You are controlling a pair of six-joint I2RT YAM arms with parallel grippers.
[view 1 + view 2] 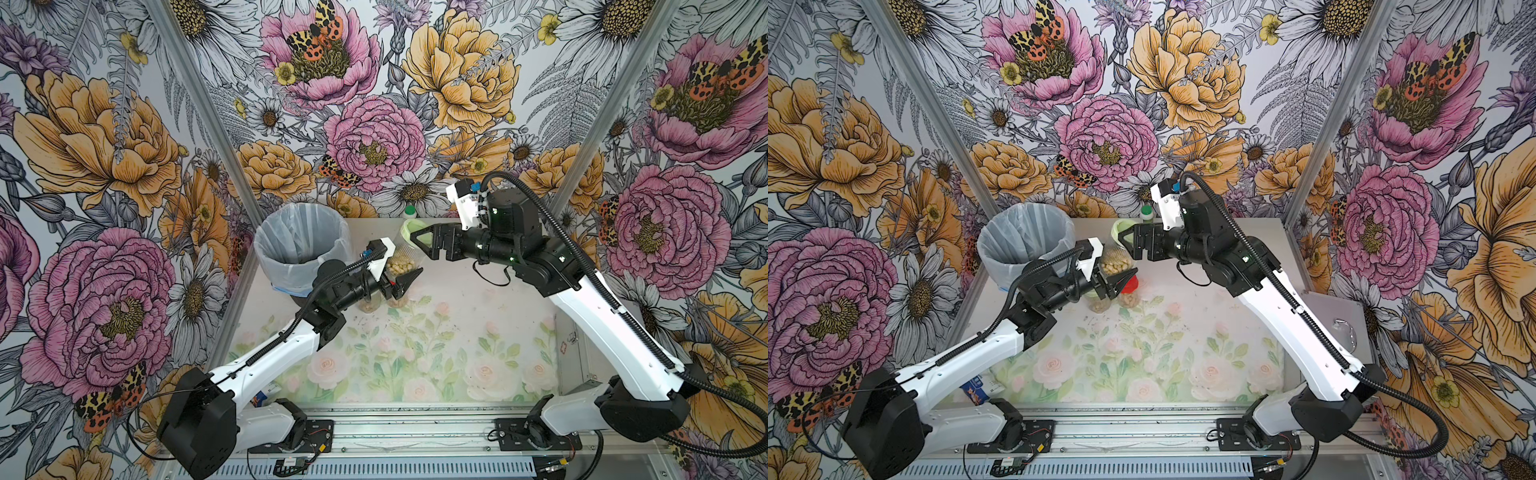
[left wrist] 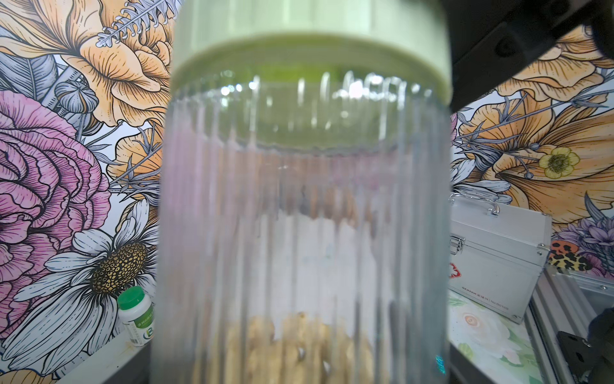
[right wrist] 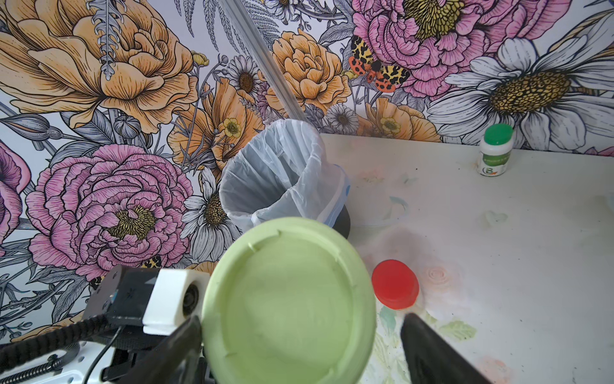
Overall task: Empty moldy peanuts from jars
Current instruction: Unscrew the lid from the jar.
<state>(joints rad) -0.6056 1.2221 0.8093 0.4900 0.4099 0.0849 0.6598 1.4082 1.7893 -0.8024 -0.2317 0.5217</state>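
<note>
A ribbed clear jar (image 1: pixel 404 259) with a pale green lid (image 3: pixel 289 299) hangs tilted above the table beside the bin, and my left gripper (image 1: pixel 399 279) is shut on its lower body. Moldy peanuts (image 2: pixel 289 349) lie heaped in its bottom. My right gripper (image 3: pixel 302 320) is open, with one finger on either side of the lid; the finger (image 3: pixel 428 349) nearer the red lid stands clear of the rim. Two more jars of peanuts stand on the table under my left arm: one (image 1: pixel 1098 305) mostly hidden, one with a red lid (image 3: pixel 395 284).
A bin (image 1: pixel 299 241) lined with a clear bag stands at the back left, close to the held jar. A small white bottle with a green cap (image 3: pixel 495 153) is by the back wall. A metal case (image 2: pixel 498 252) sits at the table's right edge.
</note>
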